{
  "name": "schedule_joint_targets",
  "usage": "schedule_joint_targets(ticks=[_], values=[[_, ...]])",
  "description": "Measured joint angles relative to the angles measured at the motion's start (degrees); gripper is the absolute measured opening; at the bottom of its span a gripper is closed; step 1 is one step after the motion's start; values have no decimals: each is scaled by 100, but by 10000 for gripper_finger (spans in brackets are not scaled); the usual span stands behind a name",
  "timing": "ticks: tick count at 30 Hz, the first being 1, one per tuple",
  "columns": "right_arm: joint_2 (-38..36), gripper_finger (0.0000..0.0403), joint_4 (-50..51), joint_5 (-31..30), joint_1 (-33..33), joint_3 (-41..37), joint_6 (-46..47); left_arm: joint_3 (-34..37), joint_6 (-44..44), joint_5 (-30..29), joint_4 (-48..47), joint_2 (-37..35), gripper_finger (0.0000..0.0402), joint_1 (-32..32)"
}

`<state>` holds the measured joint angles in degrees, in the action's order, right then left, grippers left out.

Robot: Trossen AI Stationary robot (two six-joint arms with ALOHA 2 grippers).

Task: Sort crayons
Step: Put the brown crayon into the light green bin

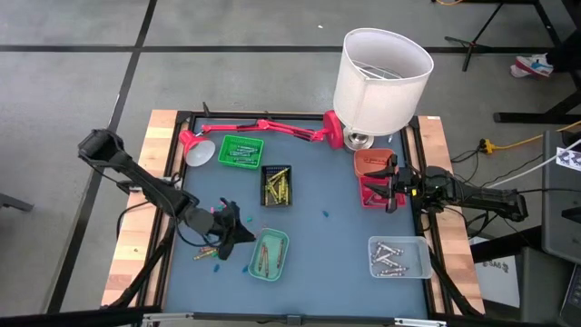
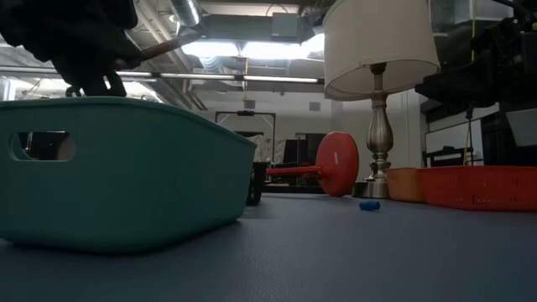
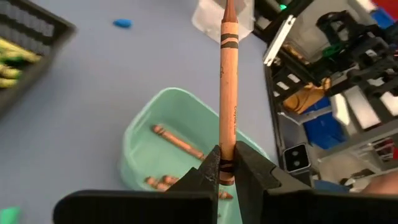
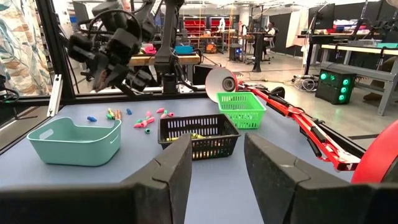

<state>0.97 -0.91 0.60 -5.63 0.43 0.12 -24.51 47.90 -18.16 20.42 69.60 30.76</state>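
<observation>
Here, my blue table (image 1: 318, 195) carries a white-shaded lamp (image 1: 381, 77) at its far edge and a red desk lamp (image 1: 263, 127) lying flat beside it. Smaller come the trays: a teal tray (image 1: 270, 252), a black basket (image 1: 277, 184), a green basket (image 1: 241, 151), a red tray (image 1: 374, 186) and a clear tray (image 1: 399, 257). My left gripper (image 3: 227, 177) hangs over the teal tray, clenched on an orange-brown crayon (image 3: 227, 93) standing straight out from my fingers. My right gripper (image 4: 214, 165) waits with fingers apart at the red tray. Loose crayons (image 1: 207, 252) lie beside the teal tray; more rest inside it.
</observation>
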Motion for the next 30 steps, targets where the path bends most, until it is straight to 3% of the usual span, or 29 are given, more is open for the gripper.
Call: schedule_joint_targets(ticks=[7, 15, 30], values=[[0, 147, 0, 0, 0, 0, -2, 0, 141, -4, 1105, 1011, 17, 205], [2, 147, 0, 0, -2, 2, 0, -2, 735, -2, 1397, 1765, 17, 411], [2, 147, 1, 2, 0, 0, -1, -2, 960, -99, 1403, 2014, 29, 453]])
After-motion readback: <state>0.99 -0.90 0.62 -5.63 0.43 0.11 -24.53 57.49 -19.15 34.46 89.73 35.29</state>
